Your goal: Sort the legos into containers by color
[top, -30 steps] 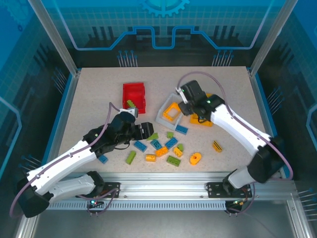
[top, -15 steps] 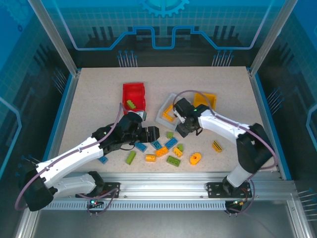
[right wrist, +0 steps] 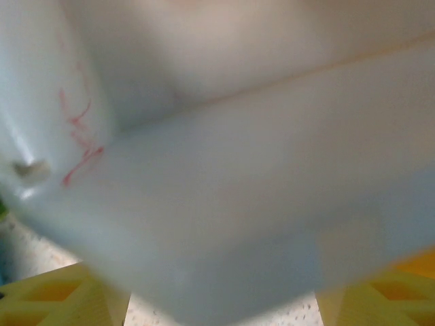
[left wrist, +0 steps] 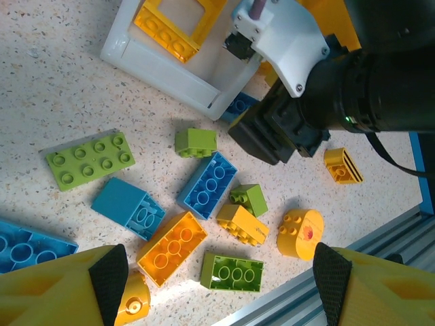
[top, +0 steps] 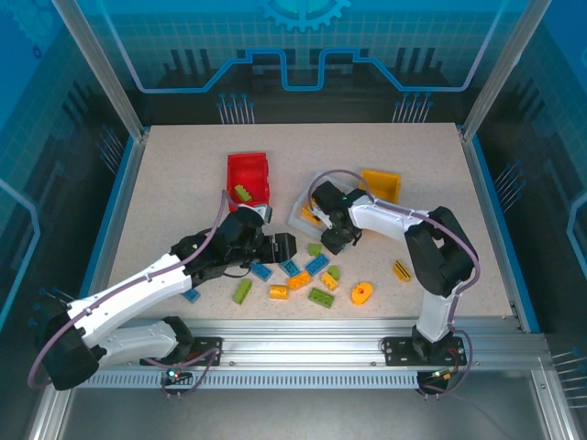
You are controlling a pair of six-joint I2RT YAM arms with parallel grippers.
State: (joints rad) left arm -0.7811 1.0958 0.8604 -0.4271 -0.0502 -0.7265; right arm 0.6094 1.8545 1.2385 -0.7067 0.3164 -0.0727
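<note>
Although a lime brick (top: 242,192) already lies in the red bin (top: 260,170) and the hollow orange frame (left wrist: 163,34) in the white bin (top: 299,218), most of the legos (top: 317,265) are loose on the table (top: 183,183) between the arms, with green, blue and orange mixed. The yellow bin (top: 381,183) looks empty.

Judgement: early stage, roughly a dozen pieces unsorted.

The left gripper (left wrist: 221,272) hovers over the pile, jaws wide, nothing between them. The right gripper (top: 336,240) is low at the white bin's near corner, fingers spread. The bin wall is blurred right against its camera, and I cannot tell whether they touch.

Versus one second back:
- The right gripper was further back, between the white and yellow bins. It has since swung to the near side.
- The left gripper has edged further into the pile.
- The binned pieces are unchanged.
</note>
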